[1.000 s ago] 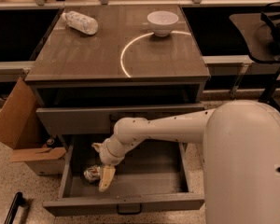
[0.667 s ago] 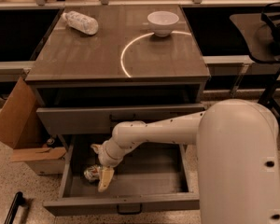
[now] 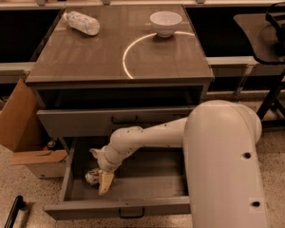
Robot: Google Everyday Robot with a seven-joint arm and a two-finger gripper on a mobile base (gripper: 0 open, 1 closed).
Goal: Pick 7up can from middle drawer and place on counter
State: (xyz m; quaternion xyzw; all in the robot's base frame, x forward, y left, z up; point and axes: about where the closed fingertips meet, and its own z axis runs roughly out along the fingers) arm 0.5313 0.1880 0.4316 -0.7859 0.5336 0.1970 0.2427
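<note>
The middle drawer [image 3: 133,207] is pulled open below the counter [image 3: 85,56], which shows a bright ring-shaped arc of light. The 7up can [image 3: 91,176], small and silvery with coloured print, lies on the drawer floor near the left wall. My gripper [image 3: 100,175] reaches down into the drawer from the right on a white arm and sits right at the can, one pale finger [image 3: 105,183] pointing down beside it. The can is partly hidden by the gripper.
A clear plastic bottle [image 3: 82,22] lies at the counter's back left and a white bowl [image 3: 165,23] stands at its back right. A cardboard box [image 3: 23,132] stands on the floor left of the drawer. A dark chair [image 3: 270,42] stands at the right.
My arm's big white body has shifted slightly to the left in the lower right. The gripper stays at the can in the drawer.
</note>
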